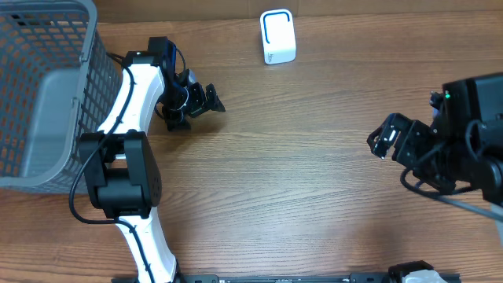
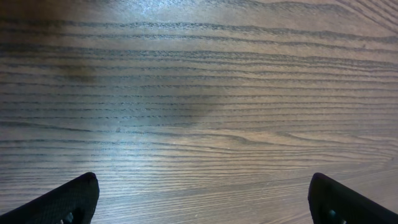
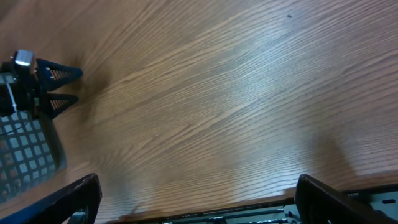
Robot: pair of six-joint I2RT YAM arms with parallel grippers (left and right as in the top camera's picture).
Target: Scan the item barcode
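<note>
So your left gripper point(image 1: 195, 106) and right gripper point(image 1: 383, 137) both hang spread apart, empty, over the table point(image 1: 299, 189), ready to fetch; white scanner point(image 1: 277, 37) sits well apart

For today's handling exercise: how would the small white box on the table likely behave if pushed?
The white box looks rigid and compact, so probably light. Its smooth casing on the wooden table would likely slide, not roll.

Beside the basket point(image 1: 47, 79), the left arm point(image 1: 135, 94) has white curved links, boxy black joints and a looped black cable point(image 1: 73, 192). The left gripper point(image 2: 204, 202) is black. Far from the basket, the right arm point(image 1: 471, 134) is all black, with a small green light point(image 1: 447, 95).
</note>
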